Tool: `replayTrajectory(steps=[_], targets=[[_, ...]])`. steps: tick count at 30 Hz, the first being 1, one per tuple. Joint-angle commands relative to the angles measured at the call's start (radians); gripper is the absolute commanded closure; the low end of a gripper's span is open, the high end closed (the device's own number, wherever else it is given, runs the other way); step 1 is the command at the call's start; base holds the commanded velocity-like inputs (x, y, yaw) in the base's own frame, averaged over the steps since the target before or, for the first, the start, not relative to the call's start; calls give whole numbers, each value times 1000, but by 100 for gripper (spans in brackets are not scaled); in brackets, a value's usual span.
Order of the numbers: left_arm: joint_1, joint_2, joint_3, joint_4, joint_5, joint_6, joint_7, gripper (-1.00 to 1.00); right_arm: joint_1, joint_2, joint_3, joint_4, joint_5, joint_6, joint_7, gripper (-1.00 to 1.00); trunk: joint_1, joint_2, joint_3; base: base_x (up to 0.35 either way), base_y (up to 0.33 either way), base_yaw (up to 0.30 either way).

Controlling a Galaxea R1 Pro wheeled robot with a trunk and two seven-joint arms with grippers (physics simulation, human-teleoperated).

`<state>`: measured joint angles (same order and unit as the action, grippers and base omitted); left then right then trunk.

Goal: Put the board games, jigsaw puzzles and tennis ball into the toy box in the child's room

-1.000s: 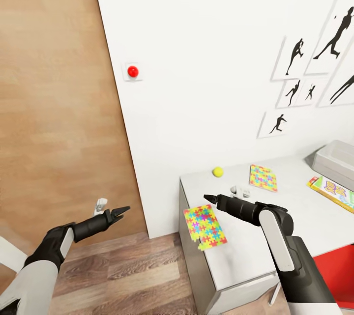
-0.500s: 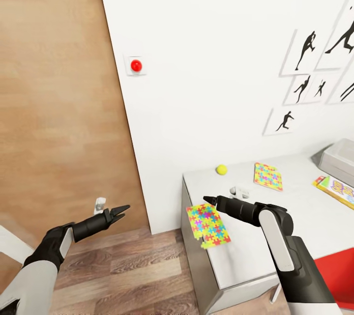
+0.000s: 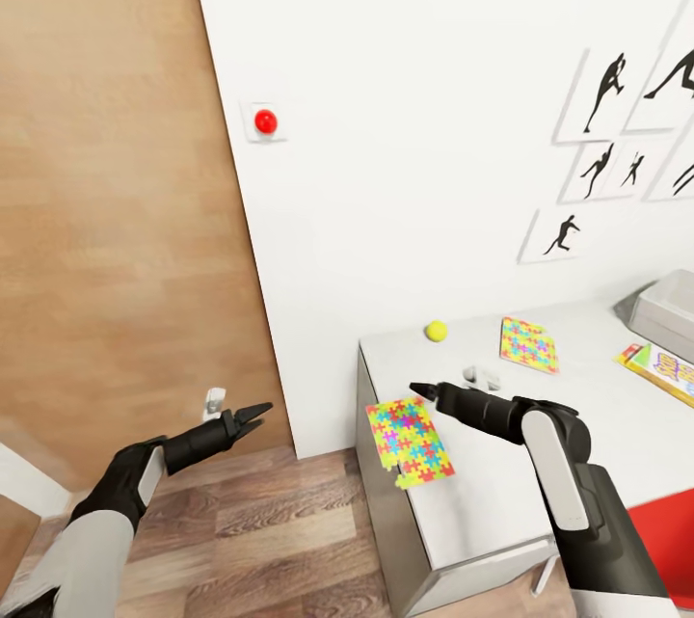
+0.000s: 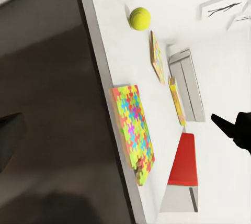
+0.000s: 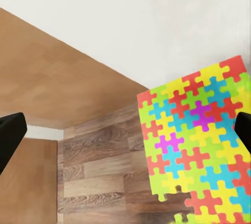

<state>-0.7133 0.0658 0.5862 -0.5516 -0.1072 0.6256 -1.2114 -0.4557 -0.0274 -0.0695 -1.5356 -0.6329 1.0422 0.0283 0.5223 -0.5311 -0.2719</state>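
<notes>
On the white table [image 3: 482, 502], one jigsaw puzzle [image 3: 409, 443] lies at the near left corner and overhangs the edge. The other jigsaw puzzle [image 3: 527, 345] lies farther back, with the tennis ball [image 3: 437, 331] near the wall. A colourful board game [image 3: 665, 369] and the grey toy box [image 3: 670, 305] sit at the right edge. My right gripper [image 3: 419, 390] hovers open just above the near puzzle [image 5: 193, 140]. Left of the table, my left gripper [image 3: 255, 416] hangs open over the floor. Its wrist view shows the ball [image 4: 140, 18] and near puzzle [image 4: 135, 124].
A small white object [image 3: 482, 375] sits on the table beside my right arm. A red seat [image 3: 665, 531] stands at the table's near right. A wooden panel [image 3: 106, 213] fills the left, a red button [image 3: 265, 122] is on the white wall, and wood floor [image 3: 260, 531] lies below.
The camera turned a little at first, shifting the whole picture. Since then both grippers have edged slightly to the right. The toys have not moved.
</notes>
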Motion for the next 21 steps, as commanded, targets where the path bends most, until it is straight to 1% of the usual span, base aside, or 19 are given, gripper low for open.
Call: replayTrajectory(steps=[1, 3, 5, 6, 8, 9, 10, 11, 12, 13, 14, 15, 17, 21], targets=[[-1, -3, 7, -1, -11, 9, -8, -100, -1, 0, -7, -2, 1, 5, 14, -100, 4, -9, -5, 0, 0, 0], [-1, -10, 7, -1, -11, 8, -8, -100, 6, -1, -28, -9, 1, 5, 84, -100, 12, -23, -11, 0, 0, 0], [-1, -15, 6, -1, -11, 7, -8, -100, 15, -3, -41, -12, 2, 5, 135, -100, 20, -37, -17, 0, 0, 0], [-1, -20, 6, -1, -11, 6, -8, -100, 27, -11, -56, -14, 2, 5, 193, -100, 23, -44, -21, 0, 0, 0], [-1, -27, 6, -1, -11, 5, -8, -100, 45, -39, -88, -16, 2, 5, 323, -100, 31, -58, -27, 0, 0, 0], [-1, -29, 6, -1, -11, 5, -8, -100, 48, -45, -93, -16, 2, 5, 356, -100, 35, -65, -30, 0, 0, 0], [-1, -30, 6, -1, -11, 5, -8, -100, 51, -57, -101, -16, 2, 5, 421, -100, 39, -72, -33, 0, 0, 0], [-1, -31, 6, -1, -11, 5, -9, -100, 53, -62, -104, -16, 2, 5, 451, -100, 43, -79, -36, 0, 0, 0], [-1, -32, 6, -1, -11, 5, -10, -100, 56, -70, -108, -16, 2, 5, 507, -100, 46, -86, -39, 0, 0, 0], [-1, -32, 6, -1, -11, 5, -10, -100, 56, -72, -109, -17, 2, 5, 531, -100, 50, -93, -43, 0, 0, 0], [-1, -33, 6, -1, -11, 5, -10, -100, 58, -76, -111, -17, 2, 5, 572, -100, 54, -100, -46, 0, 0, 0], [-1, -33, 7, -1, -11, 5, -11, -100, 59, -78, -112, -17, 2, 5, 600, -100, 58, -107, -49, 0, 0, 0], [-1, -33, 7, -1, -10, 6, -11, -100, 59, -80, -112, -17, 3, 5, 626, -100, 66, -121, -55, 0, 0, 0], [-1, -32, 8, -1, -10, 6, -11, -100, 60, -82, -114, -17, 3, 5, 647, -100, 81, -149, -68, 0, 0, 0]])
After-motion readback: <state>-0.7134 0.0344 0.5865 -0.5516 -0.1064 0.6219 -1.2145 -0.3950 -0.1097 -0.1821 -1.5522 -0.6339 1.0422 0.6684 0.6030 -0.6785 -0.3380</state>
